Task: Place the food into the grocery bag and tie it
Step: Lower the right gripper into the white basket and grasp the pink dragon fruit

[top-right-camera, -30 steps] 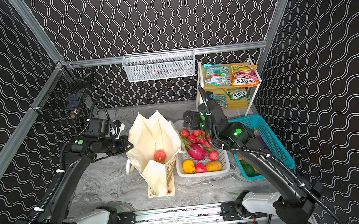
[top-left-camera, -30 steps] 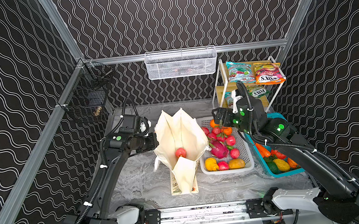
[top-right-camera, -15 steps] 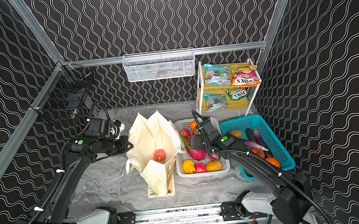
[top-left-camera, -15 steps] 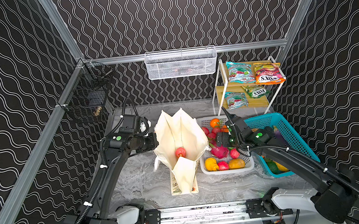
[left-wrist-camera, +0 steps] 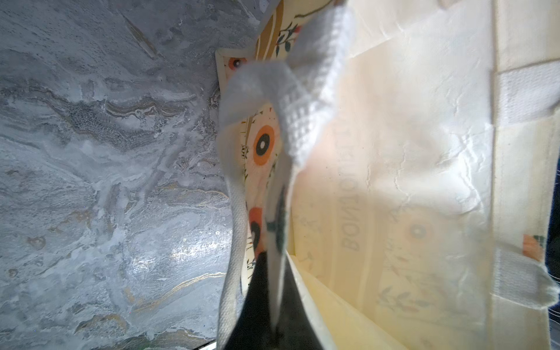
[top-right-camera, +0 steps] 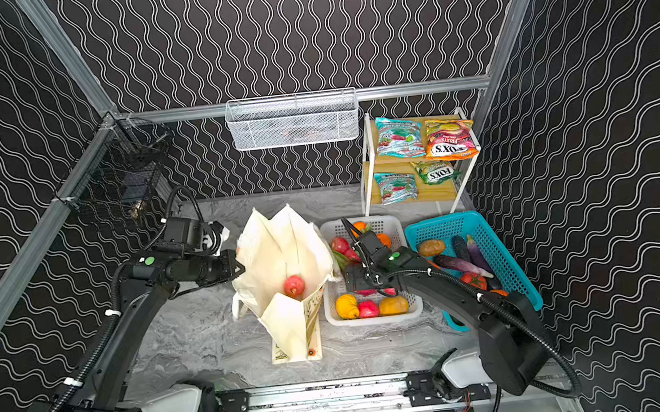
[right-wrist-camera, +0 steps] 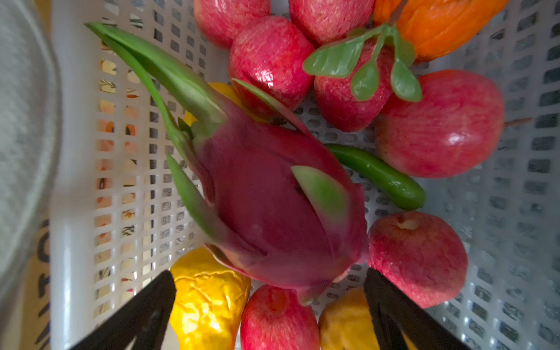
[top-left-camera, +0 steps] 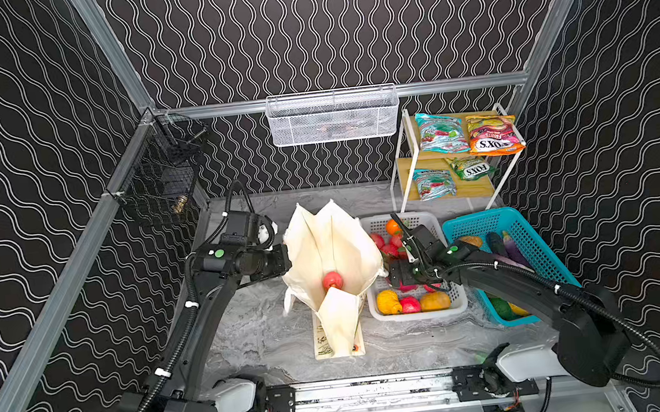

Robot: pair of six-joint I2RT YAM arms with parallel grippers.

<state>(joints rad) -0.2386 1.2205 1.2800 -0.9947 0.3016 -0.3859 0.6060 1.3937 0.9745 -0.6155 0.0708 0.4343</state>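
The cream grocery bag (top-left-camera: 335,248) (top-right-camera: 283,253) stands open mid-table with one red fruit (top-left-camera: 332,280) (top-right-camera: 294,286) inside. My left gripper (top-left-camera: 286,261) (top-right-camera: 241,268) (left-wrist-camera: 272,303) is shut on the bag's left rim, and a white strap handle (left-wrist-camera: 303,91) loops beside it. My right gripper (top-left-camera: 400,277) (top-right-camera: 355,281) (right-wrist-camera: 269,274) hangs open low in the white basket (top-left-camera: 457,304) (right-wrist-camera: 72,181). A magenta dragon fruit (right-wrist-camera: 266,212) lies just ahead of its fingers, among red, yellow and orange fruit. Orange FOX'S (top-left-camera: 492,139) and teal (top-left-camera: 439,133) candy packets lie on the shelf.
A teal basket (top-left-camera: 531,232) of vegetables sits right of the white one. The white-framed wooden shelf (top-left-camera: 399,166) stands at the back right. A wire basket (top-left-camera: 333,117) hangs on the back wall and a black wire cage (top-left-camera: 162,178) on the left wall.
My right arm came forward from near the shelf and dropped into the white basket over the dragon fruit, staying open. The left arm and the bag have not moved.
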